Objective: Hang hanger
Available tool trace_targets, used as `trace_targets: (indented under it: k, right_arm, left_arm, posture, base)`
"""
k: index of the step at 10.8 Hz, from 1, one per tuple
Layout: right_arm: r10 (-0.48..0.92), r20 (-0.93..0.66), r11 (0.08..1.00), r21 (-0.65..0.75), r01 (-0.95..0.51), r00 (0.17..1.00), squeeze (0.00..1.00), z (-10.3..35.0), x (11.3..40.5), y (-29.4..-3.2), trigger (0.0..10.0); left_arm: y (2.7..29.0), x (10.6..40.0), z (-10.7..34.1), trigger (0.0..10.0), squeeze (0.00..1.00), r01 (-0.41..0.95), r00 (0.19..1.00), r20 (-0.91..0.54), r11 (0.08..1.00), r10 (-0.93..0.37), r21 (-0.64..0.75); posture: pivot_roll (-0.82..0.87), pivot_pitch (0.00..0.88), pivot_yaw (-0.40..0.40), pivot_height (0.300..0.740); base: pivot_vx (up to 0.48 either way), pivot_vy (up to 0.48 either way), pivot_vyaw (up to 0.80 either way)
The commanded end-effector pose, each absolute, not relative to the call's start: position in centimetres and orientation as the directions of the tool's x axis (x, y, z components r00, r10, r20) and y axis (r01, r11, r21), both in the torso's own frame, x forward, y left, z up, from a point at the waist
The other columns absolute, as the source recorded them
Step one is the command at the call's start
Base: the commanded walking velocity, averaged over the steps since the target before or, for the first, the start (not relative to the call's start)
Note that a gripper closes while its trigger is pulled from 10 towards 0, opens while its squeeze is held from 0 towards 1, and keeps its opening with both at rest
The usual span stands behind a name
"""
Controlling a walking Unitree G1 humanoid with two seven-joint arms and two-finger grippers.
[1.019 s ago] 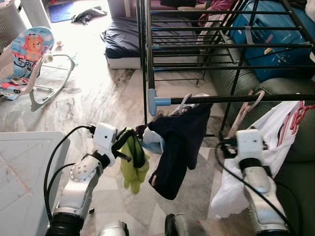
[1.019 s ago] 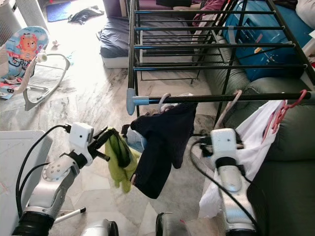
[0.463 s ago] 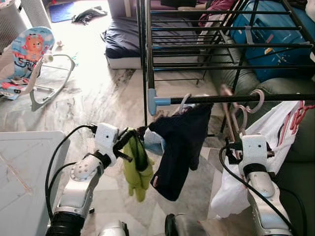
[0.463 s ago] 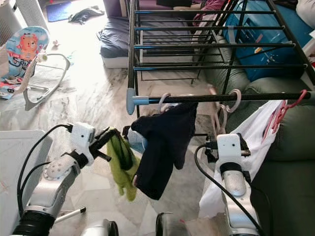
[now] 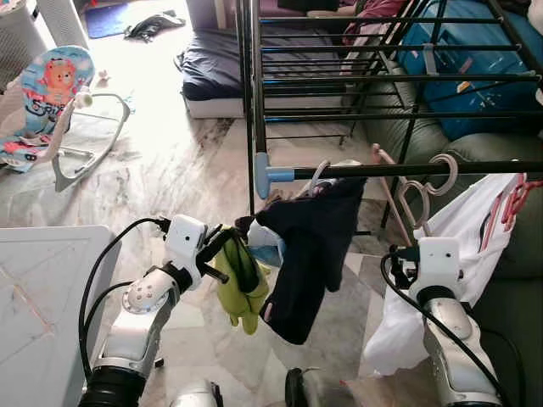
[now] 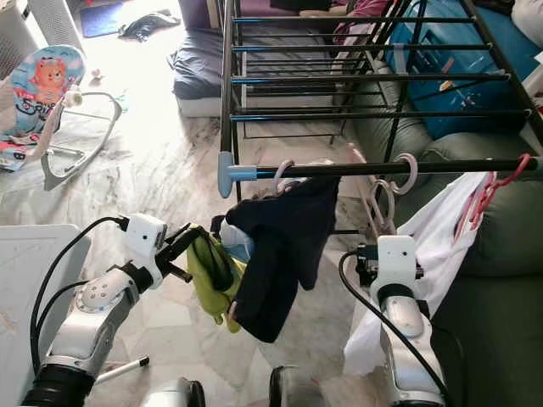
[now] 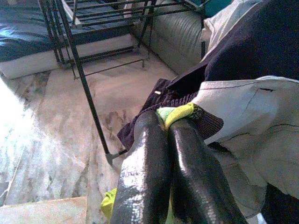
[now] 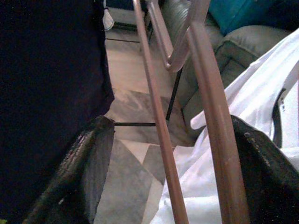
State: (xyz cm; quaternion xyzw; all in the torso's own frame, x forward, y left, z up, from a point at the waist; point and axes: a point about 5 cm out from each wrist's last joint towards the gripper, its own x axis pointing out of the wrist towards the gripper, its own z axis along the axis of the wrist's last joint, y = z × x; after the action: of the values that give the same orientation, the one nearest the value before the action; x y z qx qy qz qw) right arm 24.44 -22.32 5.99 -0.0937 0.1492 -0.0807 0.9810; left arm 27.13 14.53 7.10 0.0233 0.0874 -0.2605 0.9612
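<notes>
Right wrist view: right claw (image 8: 163, 186) spread around the pink hanger (image 8: 212, 116); left wrist view: left claw (image 7: 166, 140) pinches green cloth (image 7: 175, 112) above marble floor (image 5: 170, 161).

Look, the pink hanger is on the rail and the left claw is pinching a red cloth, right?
Not quite. The pink hanger does hook on the rail, but the cloth pinched in the left claw is yellow-green, not red. The left wrist view shows it clearly.
</notes>
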Motion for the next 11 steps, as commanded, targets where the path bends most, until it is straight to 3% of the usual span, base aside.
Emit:
trace_targets:
  k: [1,4,7,8,9,10,11]
  right_arm:
    - [-0.181,-0.301,0.973,-0.194,0.126,0.936,0.0,5.9,24.6,-22.5,0.0]
    - [-0.167,-0.302,0.975,-0.192,0.111,0.939,0.0,6.3,25.9,-23.4,0.0]
    - [-0.159,-0.289,0.975,-0.198,0.104,0.944,0.0,6.6,26.9,-23.4,0.7]
    - [-0.155,-0.292,0.975,-0.197,0.099,0.944,0.0,6.6,27.1,-23.5,3.3]
    - [-0.15,-0.297,0.976,-0.197,0.093,0.943,0.0,6.5,27.1,-23.5,8.8]
    - [-0.145,-0.303,0.977,-0.196,0.087,0.942,0.0,6.4,27.1,-23.4,10.0]
    - [-0.143,-0.302,0.977,-0.193,0.087,0.943,0.0,6.5,27.2,-23.4,10.0]
  left_arm:
    - [14.5,27.1,7.4,10.0,0.0,0.515,0.846,-0.176,0.857,-0.504,0.019]
    - [14.3,27.1,7.3,10.0,0.0,0.517,0.843,-0.183,0.856,-0.506,0.014]
    - [14.3,27.0,7.3,10.0,0.0,0.52,0.84,-0.189,0.854,-0.508,0.015]
    - [14.3,26.9,7.1,10.0,0.0,0.526,0.835,-0.197,0.851,-0.513,0.013]
    - [14.3,26.9,7.1,10.0,0.0,0.527,0.834,-0.201,0.85,-0.514,0.013]
    - [14.3,26.9,7.1,10.0,0.0,0.529,0.832,-0.203,0.849,-0.515,0.013]
    - [14.4,26.9,7.0,10.0,0.0,0.533,0.829,-0.21,0.846,-0.518,0.016]
  posture:
    - [-0.08,0.114,0.001,0.74]
    - [-0.08,0.109,-0.001,0.74]
    - [-0.07,0.106,-0.003,0.74]
    - [-0.07,0.105,-0.003,0.74]
    - [-0.07,0.105,-0.003,0.74]
    - [-0.07,0.105,-0.003,0.74]
    - [-0.07,0.105,-0.003,0.74]
  base:
    - [0.0,0.0,0.0]
    - [0.0,0.0,0.0]
    - [0.0,0.0,0.0]
    - [0.0,0.0,0.0]
    - [0.0,0.0,0.0]
    - [0.0,0.0,0.0]
    - [0.0,0.0,0.0]
